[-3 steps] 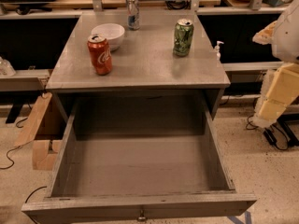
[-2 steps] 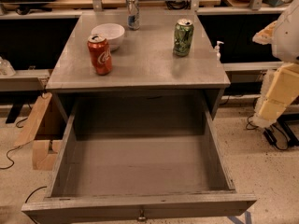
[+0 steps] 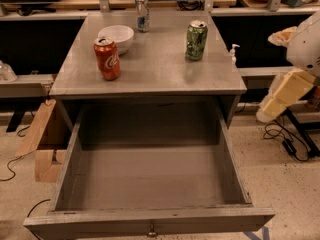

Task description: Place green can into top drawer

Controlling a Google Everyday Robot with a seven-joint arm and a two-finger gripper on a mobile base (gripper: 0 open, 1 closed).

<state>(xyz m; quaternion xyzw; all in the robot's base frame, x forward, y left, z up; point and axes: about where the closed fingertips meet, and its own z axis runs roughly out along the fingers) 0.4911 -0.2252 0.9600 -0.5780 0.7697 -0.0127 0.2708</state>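
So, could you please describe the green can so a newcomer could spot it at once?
On the grey table top above the open top drawer, the green can stands upright near the right side, about midway front to back, the tool beyond the table's right edge. It alone is green, unlike the red soda can.

A speckled pale floor (image 3: 292, 194) strewn with black cables (image 3: 288, 146), wooden workbenches (image 3: 55, 3) behind, cardboard (image 3: 36, 130) at left.
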